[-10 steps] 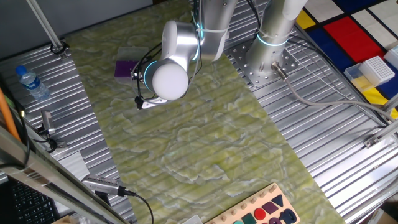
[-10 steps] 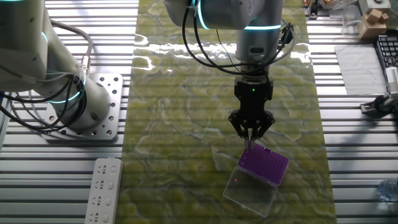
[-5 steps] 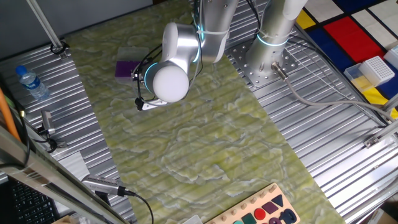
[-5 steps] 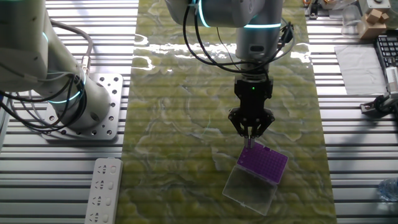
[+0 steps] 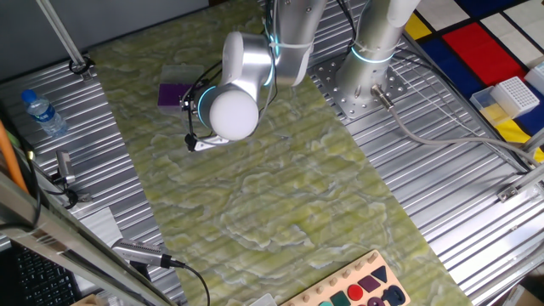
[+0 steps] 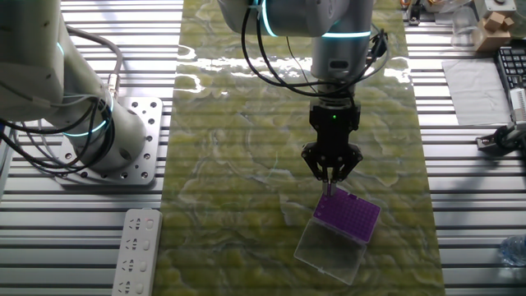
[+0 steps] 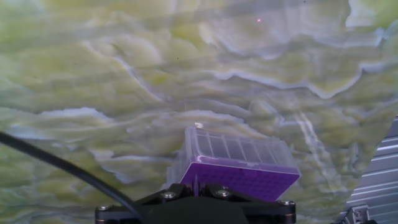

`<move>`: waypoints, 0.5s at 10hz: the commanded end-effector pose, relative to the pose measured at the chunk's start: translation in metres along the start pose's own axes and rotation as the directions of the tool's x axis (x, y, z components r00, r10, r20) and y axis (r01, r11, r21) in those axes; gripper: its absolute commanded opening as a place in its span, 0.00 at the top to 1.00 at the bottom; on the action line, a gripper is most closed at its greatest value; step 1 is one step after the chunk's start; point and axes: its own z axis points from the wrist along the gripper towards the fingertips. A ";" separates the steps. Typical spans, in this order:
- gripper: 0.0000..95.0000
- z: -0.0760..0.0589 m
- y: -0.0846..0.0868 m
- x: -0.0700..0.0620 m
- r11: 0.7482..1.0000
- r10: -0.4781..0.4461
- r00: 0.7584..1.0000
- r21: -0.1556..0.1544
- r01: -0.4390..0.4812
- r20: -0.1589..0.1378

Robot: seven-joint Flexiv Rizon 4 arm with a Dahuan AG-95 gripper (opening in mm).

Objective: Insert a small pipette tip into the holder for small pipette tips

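The small purple holder (image 6: 349, 215) sits on the green mat with its clear lid (image 6: 331, 251) open beside it. It also shows in one fixed view (image 5: 171, 93), partly behind the arm, and in the hand view (image 7: 242, 171). My gripper (image 6: 330, 174) hangs just above the holder's near corner, jaws closed on a thin small pipette tip (image 6: 330, 191) that points down at the holder's top. In the hand view the gripper (image 7: 196, 186) pinches the tip (image 7: 196, 179) between its jaws, over the purple grid.
A larger white gridded rack with a yellow base (image 5: 508, 98) stands far right. A water bottle (image 5: 42, 113) lies at the left. A second arm's base (image 6: 107, 140) and a white power strip (image 6: 136, 251) are at the left. A toy board (image 5: 361, 289) lies near the front.
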 end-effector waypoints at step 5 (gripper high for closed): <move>1.00 -0.004 0.001 -0.006 1.000 0.006 1.000 0.004 -0.005 -0.022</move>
